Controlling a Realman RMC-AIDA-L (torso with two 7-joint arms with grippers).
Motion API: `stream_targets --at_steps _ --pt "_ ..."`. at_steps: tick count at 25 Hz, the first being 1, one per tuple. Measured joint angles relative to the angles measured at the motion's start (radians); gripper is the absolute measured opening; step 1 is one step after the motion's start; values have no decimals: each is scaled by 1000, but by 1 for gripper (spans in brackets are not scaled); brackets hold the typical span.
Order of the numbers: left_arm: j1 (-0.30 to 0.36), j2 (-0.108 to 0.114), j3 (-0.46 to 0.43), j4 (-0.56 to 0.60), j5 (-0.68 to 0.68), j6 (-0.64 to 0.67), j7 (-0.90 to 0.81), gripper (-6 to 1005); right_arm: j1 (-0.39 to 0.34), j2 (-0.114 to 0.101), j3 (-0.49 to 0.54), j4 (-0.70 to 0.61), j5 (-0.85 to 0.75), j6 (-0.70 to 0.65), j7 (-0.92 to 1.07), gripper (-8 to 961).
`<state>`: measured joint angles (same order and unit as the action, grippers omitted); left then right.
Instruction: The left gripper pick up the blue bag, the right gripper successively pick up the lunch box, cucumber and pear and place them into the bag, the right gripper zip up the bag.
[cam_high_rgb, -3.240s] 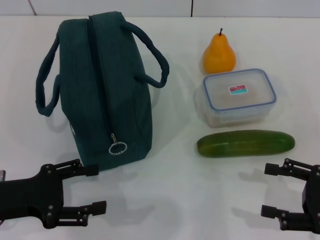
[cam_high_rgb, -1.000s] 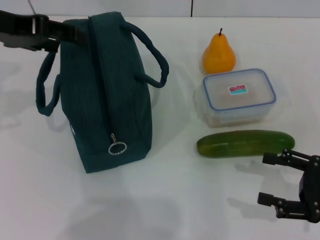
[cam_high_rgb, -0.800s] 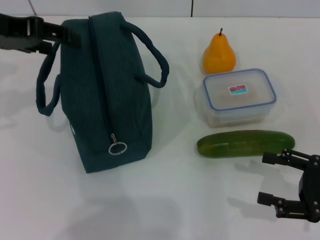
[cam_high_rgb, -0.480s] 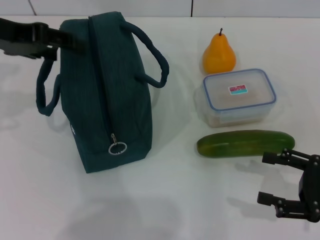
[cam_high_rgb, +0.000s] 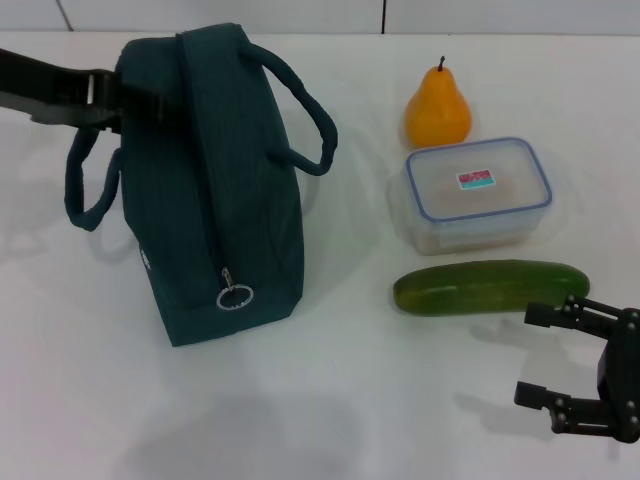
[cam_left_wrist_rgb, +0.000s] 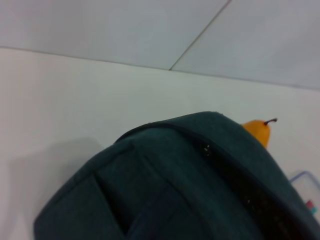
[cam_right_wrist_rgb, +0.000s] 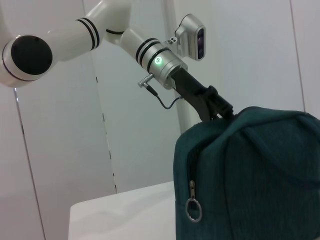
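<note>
Left pincer sits at the bag's far-left top by the handle; its grip can't be told. Soft fabric standing on the bench, likely light; take the handle. Right pincer waits apart.

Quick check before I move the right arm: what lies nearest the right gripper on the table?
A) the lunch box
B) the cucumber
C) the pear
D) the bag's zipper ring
B: in the head view the cucumber lies just beyond the open right gripper, with the lunch box and pear farther back.
</note>
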<state>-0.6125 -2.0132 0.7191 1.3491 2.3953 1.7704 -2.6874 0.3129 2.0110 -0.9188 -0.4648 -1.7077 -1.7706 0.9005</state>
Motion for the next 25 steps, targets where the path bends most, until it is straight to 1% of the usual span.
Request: stream_targets --at_steps 2,4,9,15,17,21,24,25 --pt "3 -1 -3 8 4 -4 9 673 -1 0 0 0 0 2 0 804" --pt "9 -2 -5 12 -20 -12 25 587 -1 0 0 0 0 6 0 803" --pt "16 7 0 15 -46 -16 36 482 -2 0 0 0 0 9 0 803" --pt "10 7 3 9 -42 -8 37 357 -2 0 0 2 1 10 0 802" --pt "9 8 5 9 -42 -6 37 279 -2 0 0 8 10 10 0 802" --pt "8 8 7 9 -48 1 34 122 -6 0 8 32 76 10 -1 802" --pt "4 9 7 10 -74 27 29 48 -8 -1 14 85 172 4 4 801" --pt "3 9 7 12 -92 39 26 48 -8 -2 14 111 216 3 10 801"
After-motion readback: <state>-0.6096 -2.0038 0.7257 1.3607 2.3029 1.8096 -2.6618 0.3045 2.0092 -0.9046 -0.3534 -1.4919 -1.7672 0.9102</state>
